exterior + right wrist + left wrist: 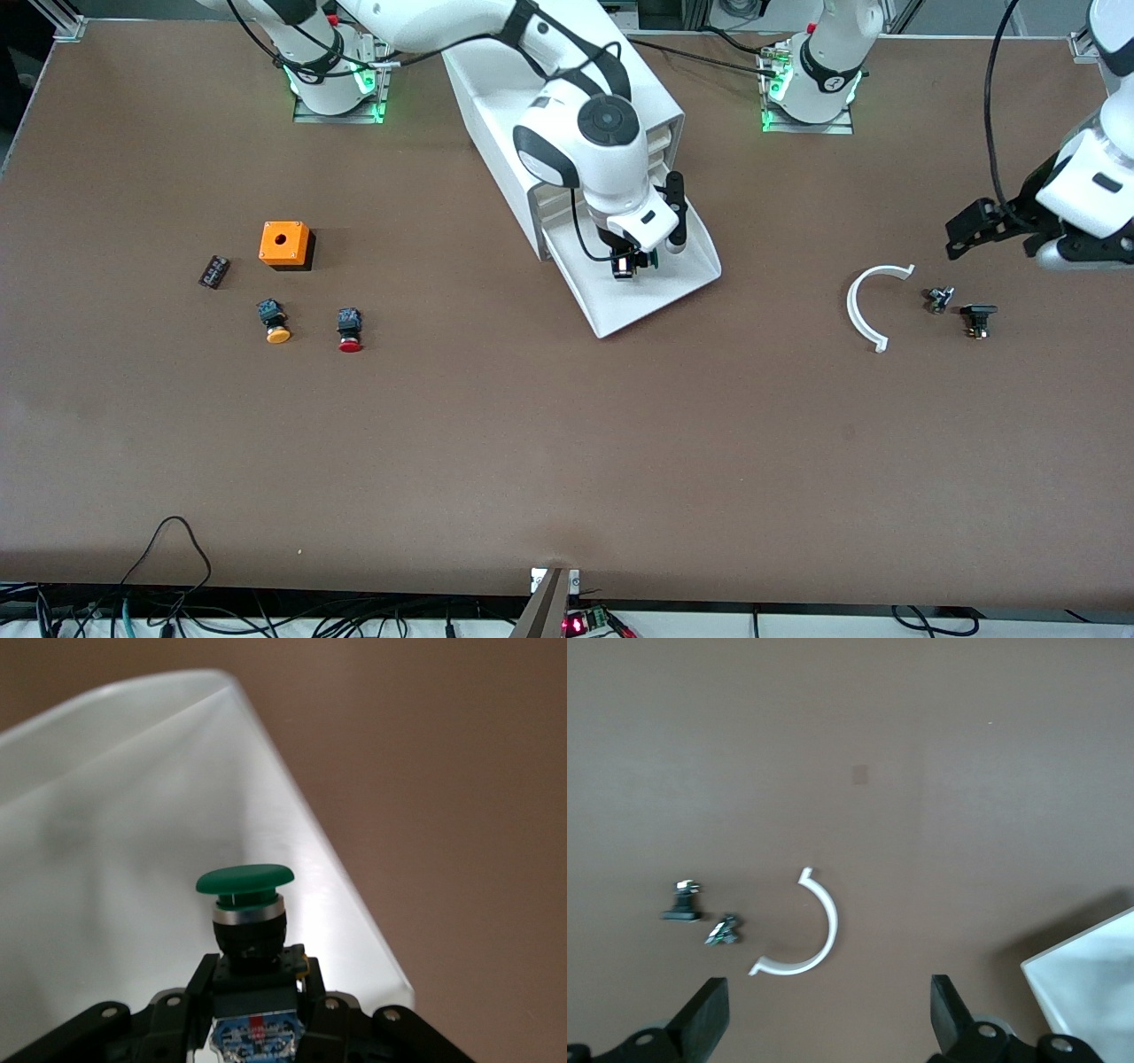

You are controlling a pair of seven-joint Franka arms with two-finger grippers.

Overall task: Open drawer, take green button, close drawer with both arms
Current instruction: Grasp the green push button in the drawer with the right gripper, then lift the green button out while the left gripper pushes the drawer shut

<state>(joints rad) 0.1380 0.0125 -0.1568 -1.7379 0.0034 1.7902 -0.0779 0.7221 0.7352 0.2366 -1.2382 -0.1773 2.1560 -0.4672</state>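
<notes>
Toward the right arm's end of the table we see an orange square box with a round hole on top (284, 243), a small dark flat block (213, 271) beside it, and, nearer the front camera, an orange-capped push button (274, 322) and a red-capped push button (349, 330) lying side by side. Toward the left arm's end we find a white curved plastic half-ring (870, 304) (806, 930), with two small dark metal-and-black parts (939, 299) (723, 931) and (978, 319) (684, 903) just beside it.
</notes>
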